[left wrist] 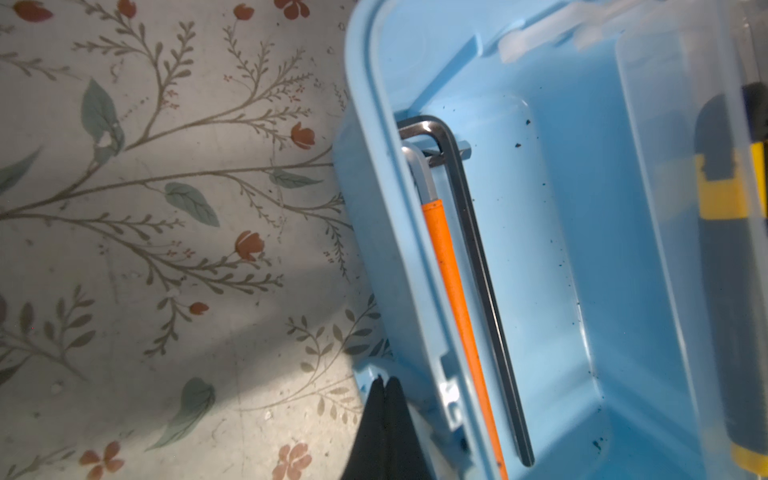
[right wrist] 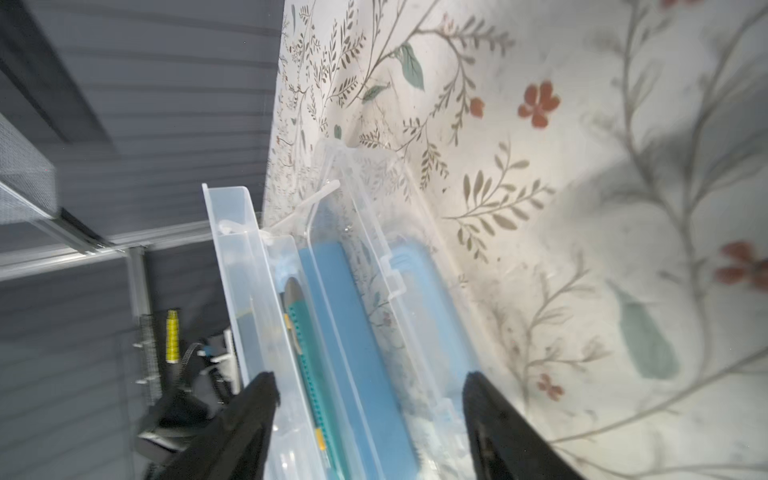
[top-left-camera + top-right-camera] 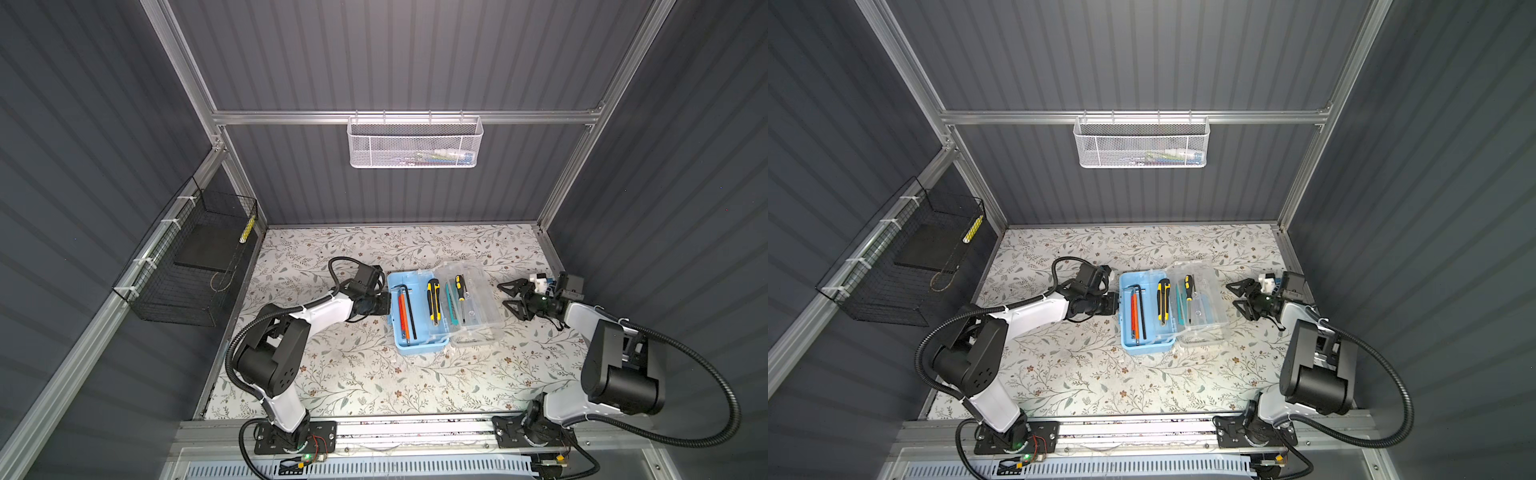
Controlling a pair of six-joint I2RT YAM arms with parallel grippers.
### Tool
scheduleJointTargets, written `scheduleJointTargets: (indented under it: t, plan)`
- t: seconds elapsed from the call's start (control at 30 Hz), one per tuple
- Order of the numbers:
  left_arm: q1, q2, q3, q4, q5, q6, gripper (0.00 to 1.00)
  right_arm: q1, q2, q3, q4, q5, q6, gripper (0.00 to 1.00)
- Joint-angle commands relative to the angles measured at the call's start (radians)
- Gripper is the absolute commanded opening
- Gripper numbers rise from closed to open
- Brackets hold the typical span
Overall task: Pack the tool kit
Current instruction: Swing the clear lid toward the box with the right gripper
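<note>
Closing the clear lid (image 3: 482,322) with the wide-open, empty right gripper (image 2: 369,376) could skid the light-blue box (image 3: 419,347) unless the shut, empty left gripper (image 1: 385,381) braces it.

right tool (image 2: 370,377) spread wide, clear lid (image 2: 237,249) and teal cutter (image 2: 307,353) just ahead.

Both arms (image 3: 328,309) white-shelled with black joints and corrugated black cables (image 3: 737,409).

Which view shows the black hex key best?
The left wrist view: the black hex key is close up, bend and shaft sharp, lying in the blue box beside an orange-sleeved key. In both top views it is only a thin black line. The right wrist view does not show it.
</note>
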Motion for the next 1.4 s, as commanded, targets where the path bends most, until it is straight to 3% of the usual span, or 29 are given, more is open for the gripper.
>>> scheduleJointTargets:
  t: [0.0, 0.17, 0.4, 0.63, 0.9, 1.03, 1.37]
  plan:
    - [-0.005, -0.033, -0.020, 0.004, -0.010, 0.004, 0.00, 0.003, 0.011, -0.035, 0.292, -0.127, 0.154, 0.85]
    - [-0.004, -0.029, -0.032, 0.012, -0.012, 0.001, 0.00, 0.004, 0.092, -0.155, 0.672, -0.185, 0.391, 0.91]
    - [-0.005, -0.032, -0.032, 0.005, -0.012, 0.002, 0.00, 0.005, 0.380, -0.251, 1.464, -0.203, 0.867, 0.99]
    - [-0.006, -0.041, -0.028, -0.013, -0.025, 0.010, 0.00, 0.034, 0.391, -0.257, 1.428, -0.198, 0.823, 0.99]
    - [-0.006, -0.026, -0.016, -0.013, -0.012, 0.007, 0.00, 0.043, 0.157, -0.163, 0.588, -0.137, 0.290, 0.99]
    - [-0.005, -0.022, -0.019, -0.005, -0.009, 0.006, 0.00, 0.046, 0.179, -0.171, 0.645, -0.161, 0.333, 0.99]
    - [-0.007, -0.021, -0.017, 0.009, 0.014, -0.003, 0.00, 0.084, 0.333, -0.234, 1.117, -0.186, 0.619, 0.98]
